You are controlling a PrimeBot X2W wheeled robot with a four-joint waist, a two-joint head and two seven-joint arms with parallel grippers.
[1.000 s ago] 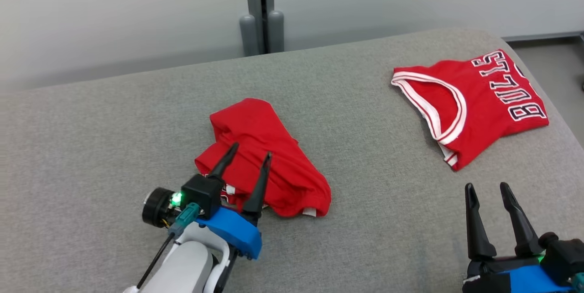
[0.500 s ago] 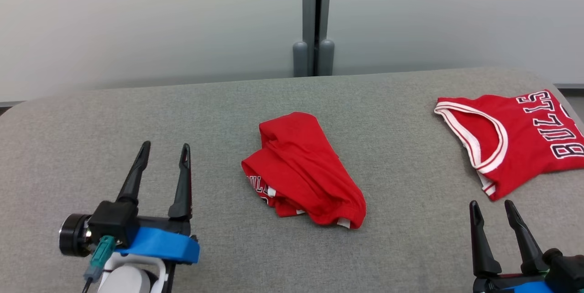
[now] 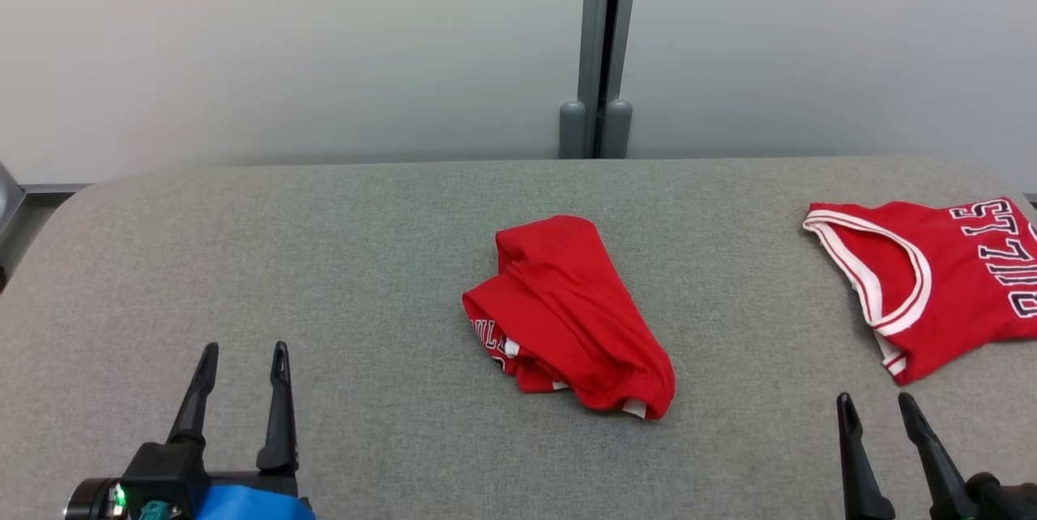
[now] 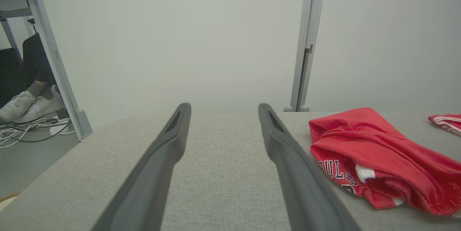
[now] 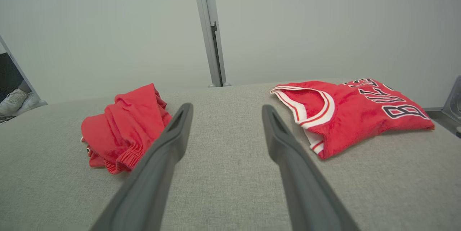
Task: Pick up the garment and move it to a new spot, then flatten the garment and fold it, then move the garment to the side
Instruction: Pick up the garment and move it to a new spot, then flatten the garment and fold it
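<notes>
So the red garment (image 3: 567, 317) is sitting in a crumpled heap on the grey padded tabletop (image 3: 324, 261), ahead of both tools and roughly between them: off to the right of the left tool (image 3: 245, 347), off to the left of the right tool (image 3: 875, 398). Neither tool is touching it, and both are well apart from it. It's bunched up with a bit of white trim and some dark lettering poking out of the folds on the edge nearest the left tool. Might be shorts, but honestly I can't tell with it wadded like that.

Both tools have their fingers spread wide with nothing between them, just bare tabletop showing through the gap.

Ahead and to the right of the right tool there's a red jersey (image 3: 956, 293) lying flat and folded, white-trimmed neckline facing the heap. Past the tabletop a grey post (image 3: 599, 50) splits the pale wall. The left wrist view catches someone's white sneakers (image 4: 25, 105) and some cables (image 4: 21, 134) on the floor, far left.
</notes>
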